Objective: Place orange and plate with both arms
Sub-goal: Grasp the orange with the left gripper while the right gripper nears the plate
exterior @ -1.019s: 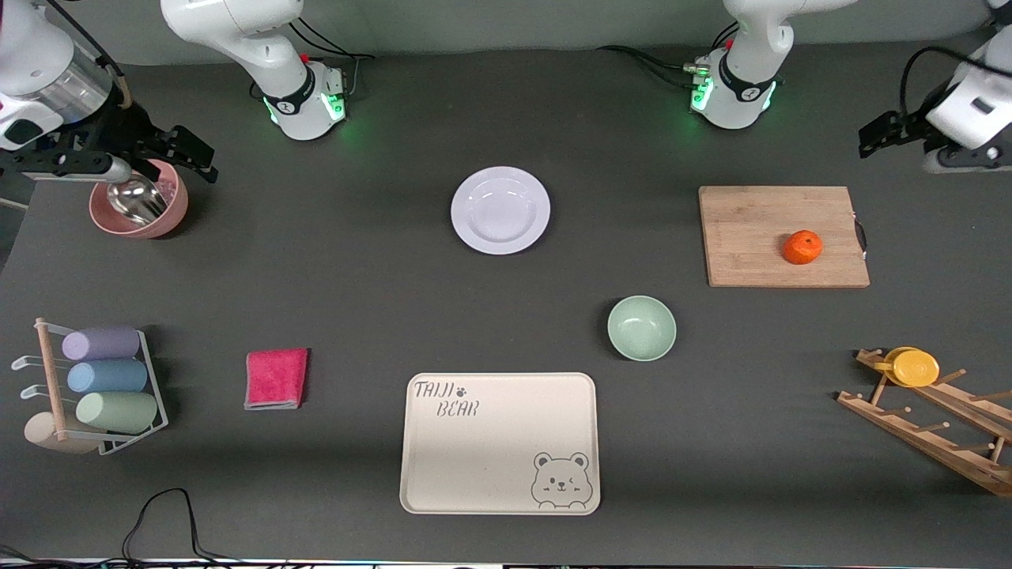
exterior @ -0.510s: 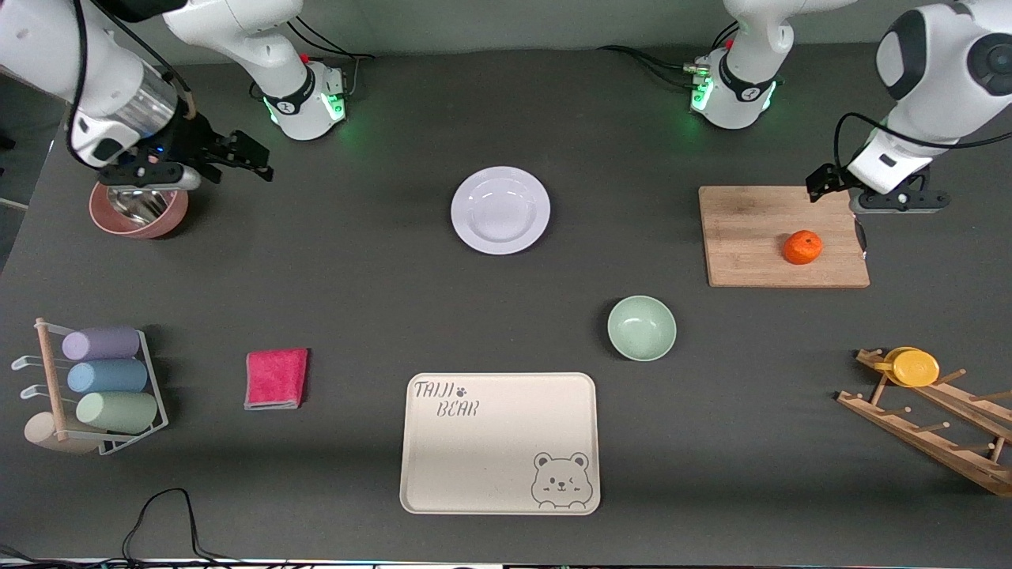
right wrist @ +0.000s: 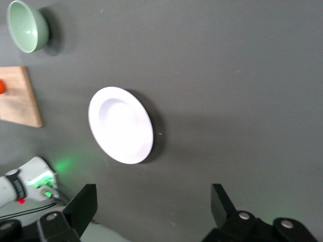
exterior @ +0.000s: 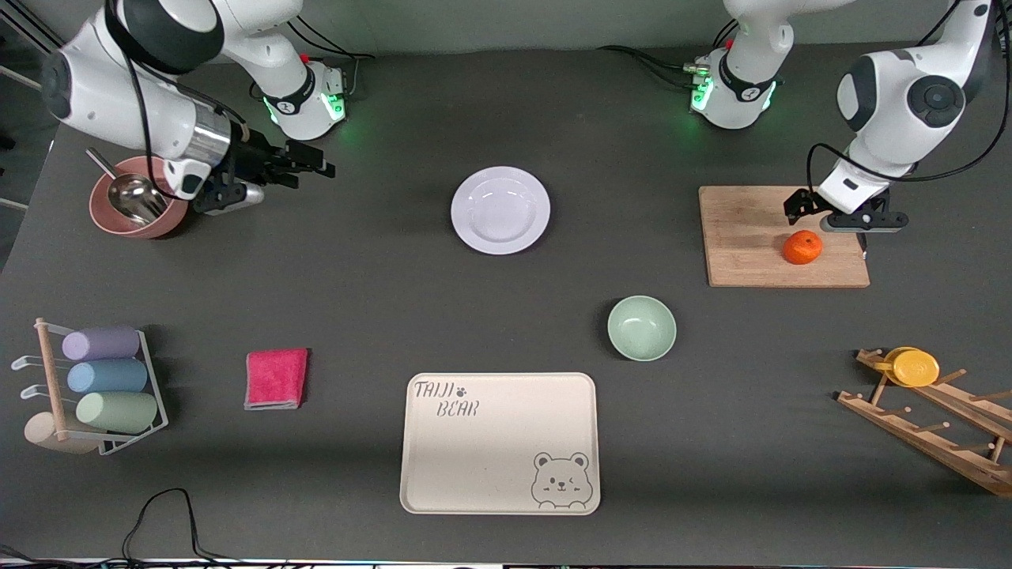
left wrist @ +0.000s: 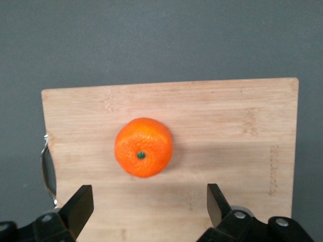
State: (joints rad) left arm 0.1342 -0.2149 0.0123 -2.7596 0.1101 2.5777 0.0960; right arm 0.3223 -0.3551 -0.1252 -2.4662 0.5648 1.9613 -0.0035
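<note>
The orange [exterior: 802, 246] sits on a wooden cutting board [exterior: 751, 237] toward the left arm's end of the table. My left gripper [exterior: 800, 207] hovers over the board just beside the orange, open and empty. In the left wrist view the orange [left wrist: 144, 147] lies on the board [left wrist: 227, 126] just ahead of the wide-open left gripper [left wrist: 149, 206]. The pale plate [exterior: 500, 210] lies on the table between the arms. My right gripper [exterior: 312, 162] is open and empty over bare table, well short of the plate. The right wrist view shows the plate [right wrist: 121, 125] ahead of the right gripper [right wrist: 151, 206].
A mint-green bowl [exterior: 641, 327] and a cream bear tray [exterior: 500, 442] lie nearer the camera than the plate. A pink bowl with a metal scoop [exterior: 138, 201] sits by the right arm. There is also a pink cloth [exterior: 276, 378], a cup rack [exterior: 95, 387] and a wooden rack with a yellow mug [exterior: 913, 367].
Both arms swung in over the table. The left gripper came over the cutting board beside the orange. The right gripper left the pink bowl and moved toward the plate.
</note>
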